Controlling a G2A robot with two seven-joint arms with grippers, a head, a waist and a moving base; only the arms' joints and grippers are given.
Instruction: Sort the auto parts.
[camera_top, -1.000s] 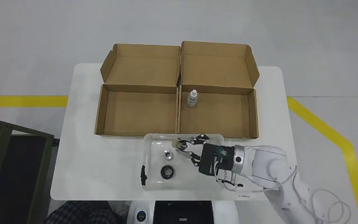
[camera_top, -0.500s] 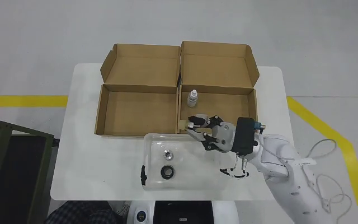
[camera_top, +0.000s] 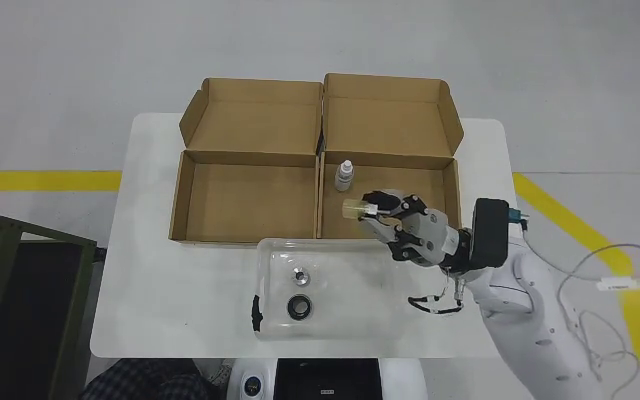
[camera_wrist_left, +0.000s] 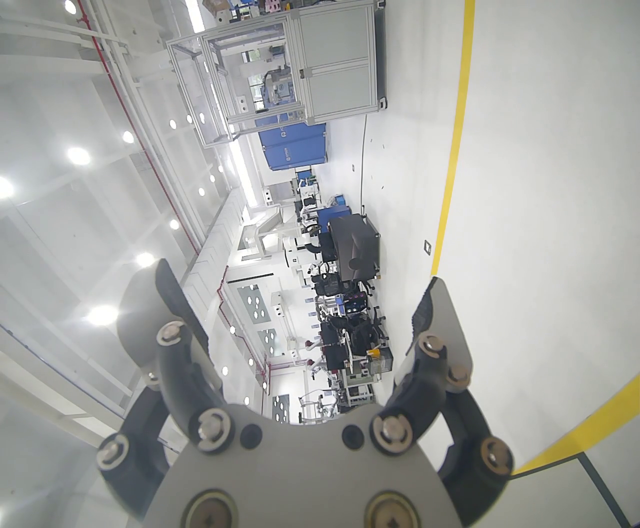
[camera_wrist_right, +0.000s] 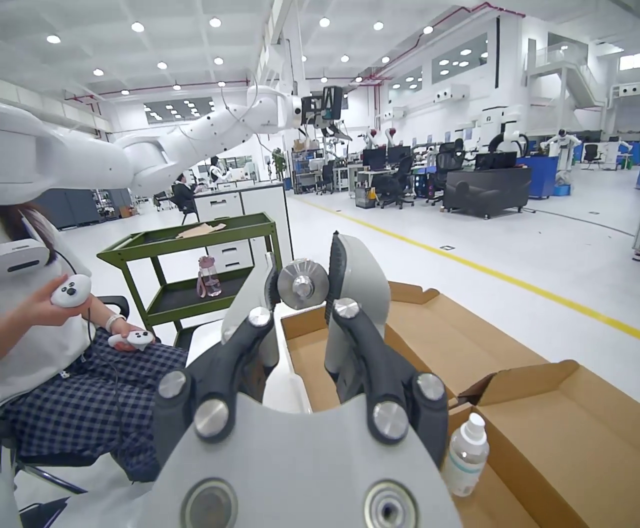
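My right gripper (camera_top: 357, 208) hangs over the front left part of the right cardboard box (camera_top: 452, 200), shut on a small round metal part (camera_wrist_right: 302, 286). A white bottle (camera_top: 344, 176) stands upright in that same box, just behind the gripper, and the bottle (camera_wrist_right: 465, 457) also shows beside the gripper. In front of the boxes a clear tray (camera_top: 350, 300) holds a small metal piece (camera_top: 300, 277) and a black ring (camera_top: 298, 308). The left cardboard box (camera_top: 245, 200) has nothing in it. My left gripper (camera_wrist_left: 300, 280) is raised in the air, open and holding nothing.
Both boxes have their lids folded back toward the far table edge. A green cart (camera_top: 30, 300) stands off the table's left side. Bare white tabletop lies left and right of the tray.
My right gripper lifted the round metal part out of the clear tray and carried it back and to the right, over the right box.
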